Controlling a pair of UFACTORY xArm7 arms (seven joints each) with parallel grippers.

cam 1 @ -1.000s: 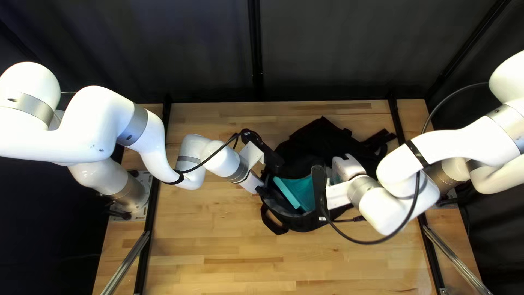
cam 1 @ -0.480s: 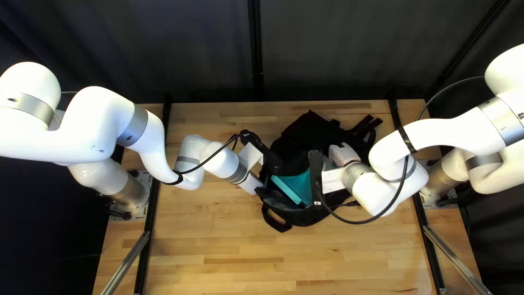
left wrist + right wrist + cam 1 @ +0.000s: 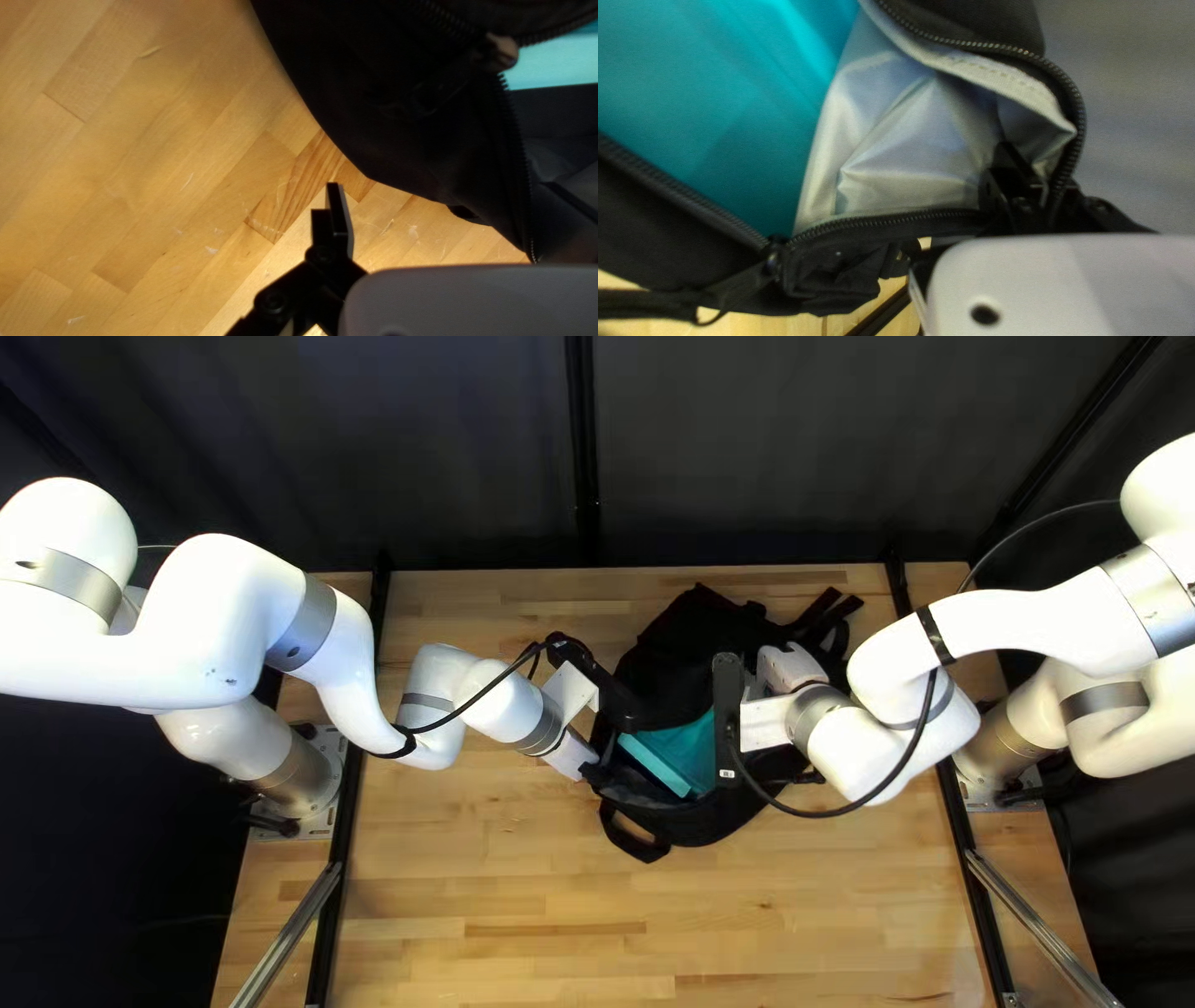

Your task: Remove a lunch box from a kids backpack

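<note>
Teal lunch box (image 3: 682, 762) lies inside the open black backpack (image 3: 703, 824), partly out of sight. Right gripper (image 3: 792, 670): narrow, pinching the backpack's zippered rim, pale lining (image 3: 903, 149) creased beside it. Left gripper (image 3: 599, 774): at the bag's near side; wide.

Taking twelve o'clock as straight ahead of the right gripper (image 3: 791, 667), the black backpack's (image 3: 654, 230) pale, creased lining (image 3: 896, 143) lies toward ten, beside the gripper (image 3: 1027, 190). Beyond it, between nine and ten, sits the teal lunch box (image 3: 710, 106). A toothed zip edge (image 3: 1074, 99) arcs from eleven round to one. Wooden table (image 3: 803, 326) shows at eight, beneath the bag; a blurred grey surface (image 3: 1145, 118) at two.
</note>
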